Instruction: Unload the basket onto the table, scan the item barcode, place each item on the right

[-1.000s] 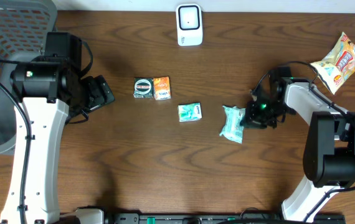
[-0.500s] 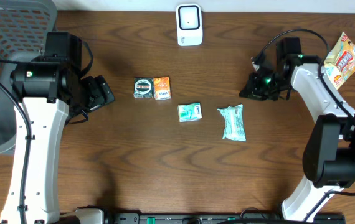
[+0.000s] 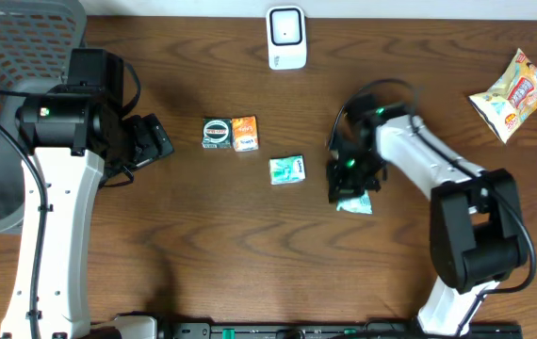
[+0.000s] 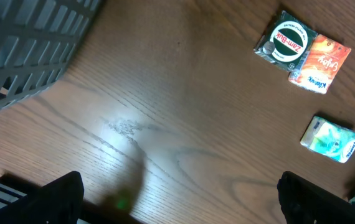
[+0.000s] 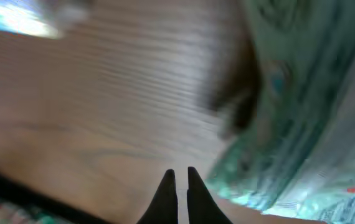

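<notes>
Right of the counter's (image 3: 250,245) middle, we see the right arm reaching inward. The right end effector (image 5: 179,174) is closed on nothing, its 2 fingers pressed together just beside the teal packet (image 3: 355,203). Only the packet's near end shows under the wrist, so we cannot tell its long axis. Far left, the left end effector (image 3: 155,139) hangs with fingers spread wide.
</notes>
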Robot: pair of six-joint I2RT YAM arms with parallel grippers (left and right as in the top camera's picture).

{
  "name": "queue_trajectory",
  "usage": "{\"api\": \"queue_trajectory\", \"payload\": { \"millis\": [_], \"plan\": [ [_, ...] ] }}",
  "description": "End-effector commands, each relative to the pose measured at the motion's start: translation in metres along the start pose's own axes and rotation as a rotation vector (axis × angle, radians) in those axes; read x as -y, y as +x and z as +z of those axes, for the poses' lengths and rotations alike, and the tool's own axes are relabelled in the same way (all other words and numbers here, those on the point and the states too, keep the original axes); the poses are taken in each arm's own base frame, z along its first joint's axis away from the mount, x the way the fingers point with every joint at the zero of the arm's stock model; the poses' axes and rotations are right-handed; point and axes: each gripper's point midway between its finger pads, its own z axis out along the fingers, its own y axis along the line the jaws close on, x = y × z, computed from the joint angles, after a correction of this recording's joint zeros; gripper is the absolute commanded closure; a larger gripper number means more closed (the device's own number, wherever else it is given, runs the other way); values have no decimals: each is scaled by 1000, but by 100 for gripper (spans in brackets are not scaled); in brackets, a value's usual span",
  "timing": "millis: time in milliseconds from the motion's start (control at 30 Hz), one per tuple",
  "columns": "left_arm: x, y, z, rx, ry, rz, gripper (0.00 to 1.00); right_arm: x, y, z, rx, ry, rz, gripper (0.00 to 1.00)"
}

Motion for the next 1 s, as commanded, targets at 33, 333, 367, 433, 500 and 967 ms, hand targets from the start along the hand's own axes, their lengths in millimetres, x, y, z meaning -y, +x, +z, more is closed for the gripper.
{"api": "queue_trajectory", "payload": {
  "millis": [33, 333, 367, 433, 500, 967],
  "plan": [
    [-2, 0, 1, -6, -11, -9, 2, 31, 6, 11, 4, 140, 122, 99],
    [-2, 0, 1, -6, -11, -9, 2, 82, -27, -40, 145, 332, 246, 91],
    [-2, 0, 1, -6, -11, -9, 2, 83, -36, -49, 177, 327, 253, 87],
    [-1, 0, 1, -6, -11, -9, 2, 80, -55, -70, 239, 293, 224, 80],
    [-2, 0, 1, -6, -11, -9, 2, 73, -70, -89, 288, 240, 180, 75],
    [-2, 0, 1, -6, -11, -9, 3, 73, -62, -81, 243, 102, 218, 1]
  ]
}}
